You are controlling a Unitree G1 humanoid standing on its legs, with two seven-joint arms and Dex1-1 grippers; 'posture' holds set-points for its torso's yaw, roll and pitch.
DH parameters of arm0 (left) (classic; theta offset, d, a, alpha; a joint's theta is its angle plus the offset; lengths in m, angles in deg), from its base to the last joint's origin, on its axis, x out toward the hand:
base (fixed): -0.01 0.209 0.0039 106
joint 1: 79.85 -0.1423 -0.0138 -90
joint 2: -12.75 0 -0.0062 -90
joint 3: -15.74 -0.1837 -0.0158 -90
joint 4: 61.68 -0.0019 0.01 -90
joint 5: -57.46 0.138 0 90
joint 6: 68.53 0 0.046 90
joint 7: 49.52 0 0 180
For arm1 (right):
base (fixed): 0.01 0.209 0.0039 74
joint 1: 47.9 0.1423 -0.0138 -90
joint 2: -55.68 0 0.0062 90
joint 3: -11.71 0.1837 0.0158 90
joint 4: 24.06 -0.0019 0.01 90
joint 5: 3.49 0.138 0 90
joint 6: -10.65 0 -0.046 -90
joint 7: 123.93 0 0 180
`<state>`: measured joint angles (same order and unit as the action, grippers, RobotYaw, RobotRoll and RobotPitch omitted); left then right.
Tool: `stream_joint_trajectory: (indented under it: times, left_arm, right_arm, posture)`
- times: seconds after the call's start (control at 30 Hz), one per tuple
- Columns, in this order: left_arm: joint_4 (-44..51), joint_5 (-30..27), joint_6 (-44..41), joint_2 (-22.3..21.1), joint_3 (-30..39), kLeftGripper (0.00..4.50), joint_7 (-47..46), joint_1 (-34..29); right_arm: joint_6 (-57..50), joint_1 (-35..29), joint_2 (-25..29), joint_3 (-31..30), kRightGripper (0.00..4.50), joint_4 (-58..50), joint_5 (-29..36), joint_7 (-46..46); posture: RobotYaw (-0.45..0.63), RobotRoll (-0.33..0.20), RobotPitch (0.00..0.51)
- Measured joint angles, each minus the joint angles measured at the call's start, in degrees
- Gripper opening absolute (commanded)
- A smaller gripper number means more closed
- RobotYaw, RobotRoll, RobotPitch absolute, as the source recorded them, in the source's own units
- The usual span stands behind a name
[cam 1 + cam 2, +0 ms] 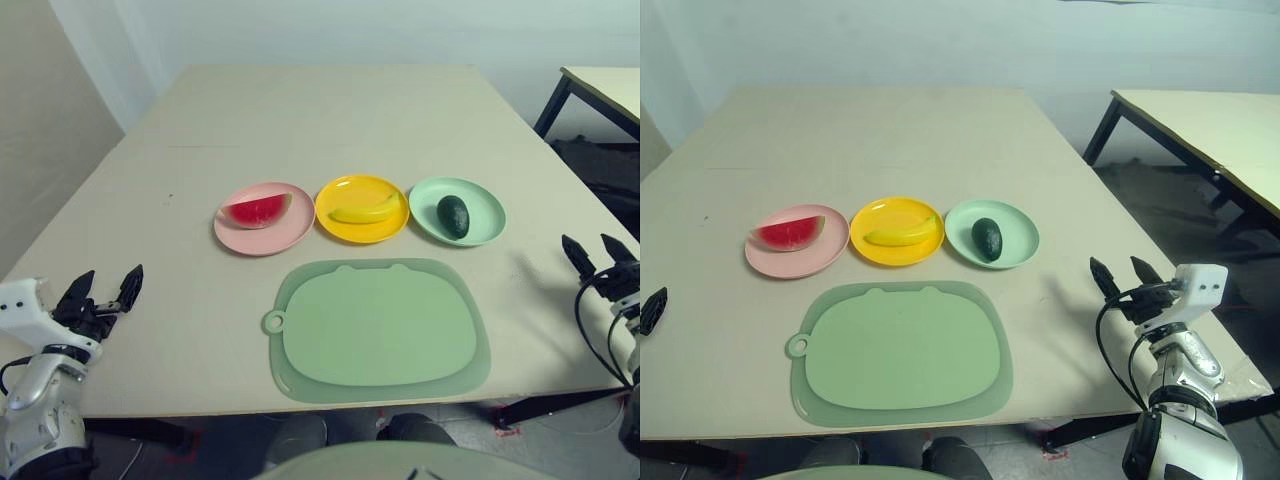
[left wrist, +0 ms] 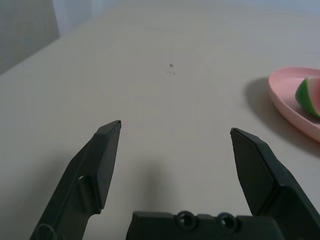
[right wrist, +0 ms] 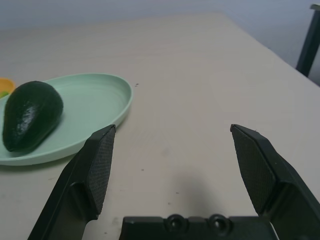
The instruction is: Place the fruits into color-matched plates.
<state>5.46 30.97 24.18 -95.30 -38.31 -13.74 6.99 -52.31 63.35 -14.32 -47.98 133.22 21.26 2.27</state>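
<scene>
Fruits: all three lie in matching plates. The melon (image 1: 259, 210) lies in the pink plate (image 1: 240, 240), the banana (image 1: 365, 211) in the yellow plate (image 1: 345, 188), the avocado (image 1: 453, 216) in the green plate (image 1: 485, 200). The plates stand in a row at mid-worktop, rims just beside one another, behind the green mat (image 1: 380, 328), which carries nothing.

Pincers: the left pincer (image 1: 103, 291) hangs over the worktop's left edge, released and carrying nothing. The right pincer (image 1: 1122, 276) hangs at the right edge, likewise spread and bare, near the green plate but apart from it.

Judgement: sorting appears complete; the step in hand is to stand clear. To do it well, keep both pincers wide of the plates and level, and avoid sweeping inward, since a nudge to any rim could push the whole row.

Room: the worktop (image 1: 330, 110) is bare behind the plates and along both flanks. The mat's front lies close to the near edge. A second table (image 1: 1200, 120) stands off to the right, with a floor gap between, so outward travel on that side has a limit.
</scene>
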Motion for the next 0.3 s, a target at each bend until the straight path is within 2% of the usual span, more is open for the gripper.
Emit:
stream_joint_trajectory:
  times: [0.13,0.3]
  left_arm:
    - [-0.31,1.11,0.06,-0.45,-1.75,4.47,0.05,3.12]
    - [-0.21,2.13,0.05,-0.41,-3.96,4.47,0.00,3.96]
  right_arm:
    - [0.10,-0.58,-0.17,0.90,4.50,-2.12,0.30,1.95]
    - [0.65,-2.01,-1.28,0.89,4.50,-2.64,0.08,3.34]
  posture:
    - [0.16,0.000,0.000]
    - [0.15,0.000,0.000]
